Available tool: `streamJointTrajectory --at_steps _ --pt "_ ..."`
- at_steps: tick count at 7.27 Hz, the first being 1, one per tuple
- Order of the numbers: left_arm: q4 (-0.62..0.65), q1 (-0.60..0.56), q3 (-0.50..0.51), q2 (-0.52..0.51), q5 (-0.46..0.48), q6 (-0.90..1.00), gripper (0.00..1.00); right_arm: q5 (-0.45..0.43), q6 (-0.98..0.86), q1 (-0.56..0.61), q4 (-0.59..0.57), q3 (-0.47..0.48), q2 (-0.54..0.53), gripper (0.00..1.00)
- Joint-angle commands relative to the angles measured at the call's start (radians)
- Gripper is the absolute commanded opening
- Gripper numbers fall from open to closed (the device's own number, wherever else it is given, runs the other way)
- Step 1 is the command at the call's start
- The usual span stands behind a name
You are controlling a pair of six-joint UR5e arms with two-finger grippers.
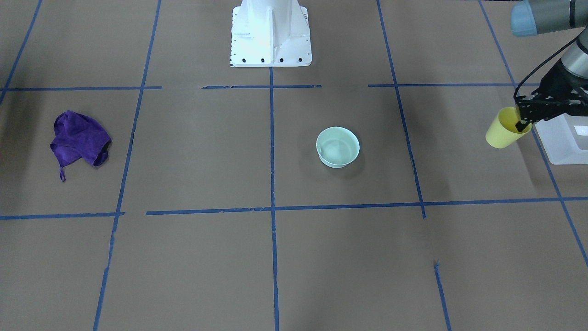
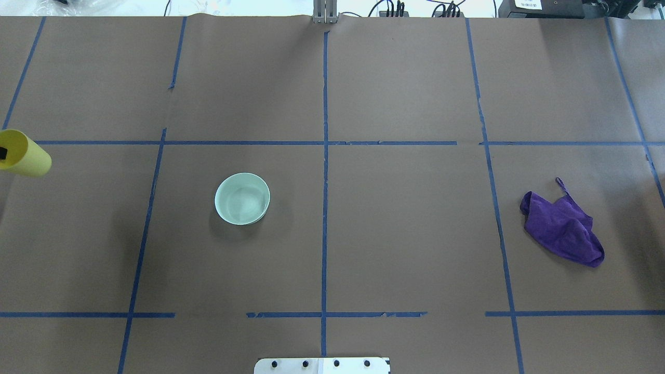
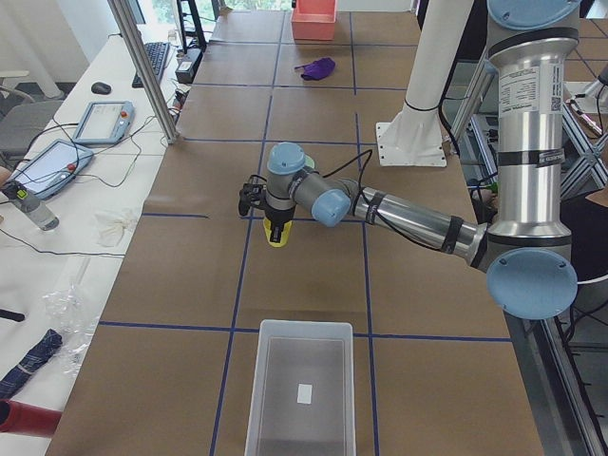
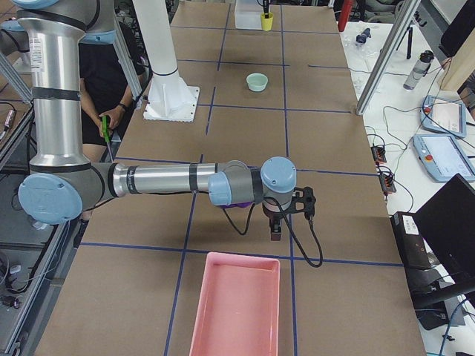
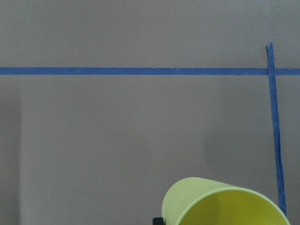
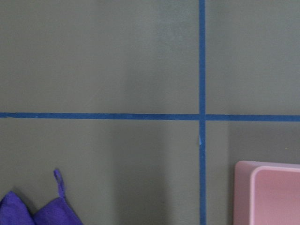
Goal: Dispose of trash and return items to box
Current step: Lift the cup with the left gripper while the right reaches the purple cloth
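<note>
My left gripper (image 1: pixel 522 123) is shut on the rim of the yellow cup (image 1: pixel 503 133), one finger inside it, and holds it tilted above the table. The cup hangs well short of the frosted white box (image 1: pixel 562 142), outside it. The cup also shows at the left edge of the overhead view (image 2: pixel 23 153), in the left wrist view (image 5: pixel 220 204) and in the exterior left view (image 3: pixel 275 233), short of the box (image 3: pixel 302 389), which looks empty but for a small label. My right gripper (image 4: pixel 274 226) hangs over the table near the pink tray; I cannot tell whether it is open or shut.
A pale green bowl (image 2: pixel 242 199) stands left of the table's middle. A crumpled purple cloth (image 2: pixel 563 231) lies on the right side. A pink tray (image 4: pixel 236 308) sits at the table's right end, next to the cloth (image 6: pixel 33 211).
</note>
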Motion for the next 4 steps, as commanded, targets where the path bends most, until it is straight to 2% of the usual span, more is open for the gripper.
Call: streamJointTrajectory --at_steps 1,2,3,4 --pt "0.283 -0.175 -0.018 -0.143 0.007 0.272 0.00 0.019 0.210 -0.108 0.131 0.068 -0.065 1.00" --pt "0.314 -0.218 -0.007 -0.146 0.010 0.360 0.00 0.011 0.361 -0.173 0.311 0.070 -0.088 1.00" --pt "0.314 -0.224 0.000 -0.145 0.012 0.403 0.00 -0.060 0.491 -0.283 0.475 0.070 -0.141 1.00" --pt "0.317 -0.268 0.014 -0.145 0.010 0.445 0.00 -0.140 0.569 -0.373 0.571 0.071 -0.186 1.00"
